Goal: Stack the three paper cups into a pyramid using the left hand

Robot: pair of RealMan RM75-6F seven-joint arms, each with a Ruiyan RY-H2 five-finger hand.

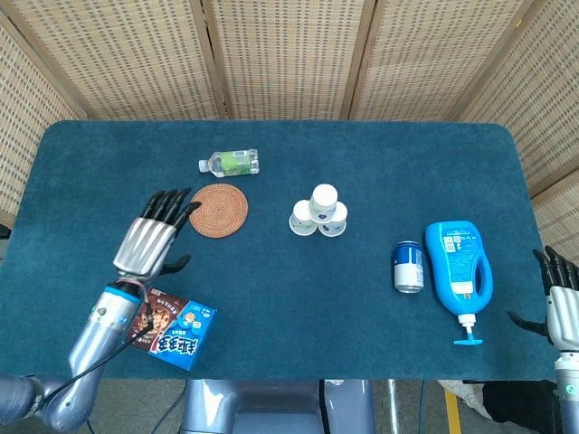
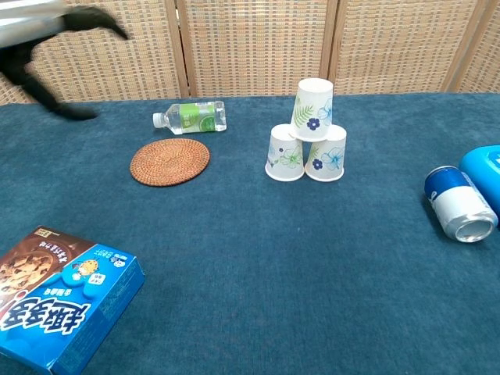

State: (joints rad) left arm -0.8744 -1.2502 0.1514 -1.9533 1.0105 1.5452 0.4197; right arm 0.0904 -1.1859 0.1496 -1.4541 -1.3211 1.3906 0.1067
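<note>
Three white paper cups with blue and green flower prints stand upside down as a pyramid at the table's middle. Two base cups [image 2: 285, 153] [image 2: 326, 155] touch side by side, and the top cup [image 2: 312, 108] [image 1: 323, 200] rests across both, leaning slightly. My left hand [image 1: 154, 237] [image 2: 55, 31] hangs open far to the left of the cups, fingers spread, holding nothing. My right hand [image 1: 559, 304] shows at the lower right edge of the head view, off the table, fingers apart and empty.
A round woven coaster [image 2: 169, 161] and a small lying water bottle [image 2: 191, 116] sit left of the cups. A blue snack box [image 2: 58, 298] lies near the front left. A blue can [image 2: 457, 205] and a blue detergent bottle [image 1: 460, 271] lie at the right.
</note>
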